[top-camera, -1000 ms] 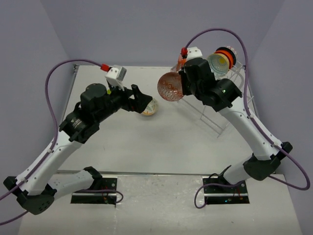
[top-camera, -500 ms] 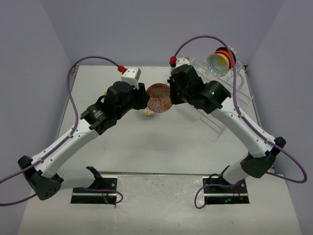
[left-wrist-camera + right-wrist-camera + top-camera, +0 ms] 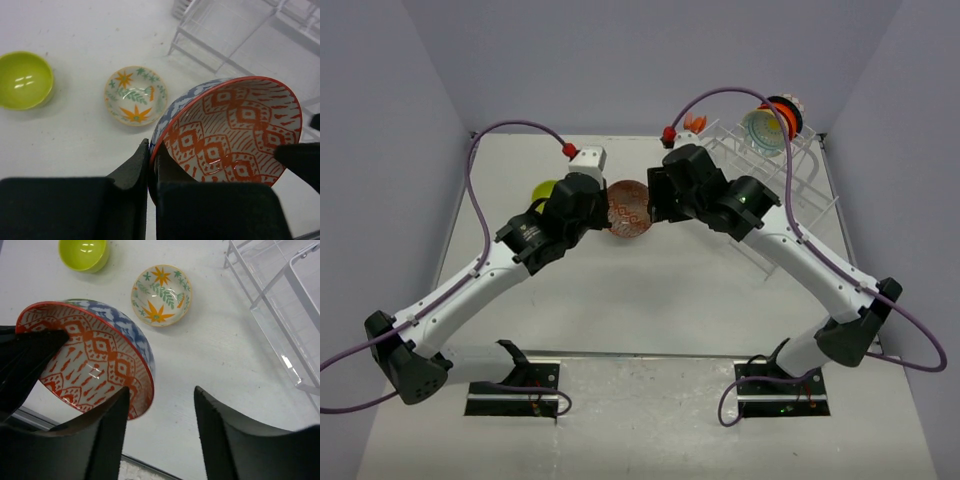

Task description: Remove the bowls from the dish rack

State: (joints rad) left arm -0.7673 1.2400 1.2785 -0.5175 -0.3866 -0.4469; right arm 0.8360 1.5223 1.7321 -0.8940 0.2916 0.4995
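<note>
Left gripper (image 3: pixel 151 156) now clamps the red-patterned bowl (image 3: pixel 230 135), right gripper (image 3: pixel 161 392) opened.

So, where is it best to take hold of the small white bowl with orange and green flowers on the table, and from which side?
The small white floral bowl sits upright and open on the white table, apart from the lime green bowl. So probably grip its rim from straight above, one finger inside, one outside.

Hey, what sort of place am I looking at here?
Probably a robotics lab test cell, not a kitchen: two arms bolted to a white table, plain walls closing it in, and a dish rack with bowls as props.
</note>
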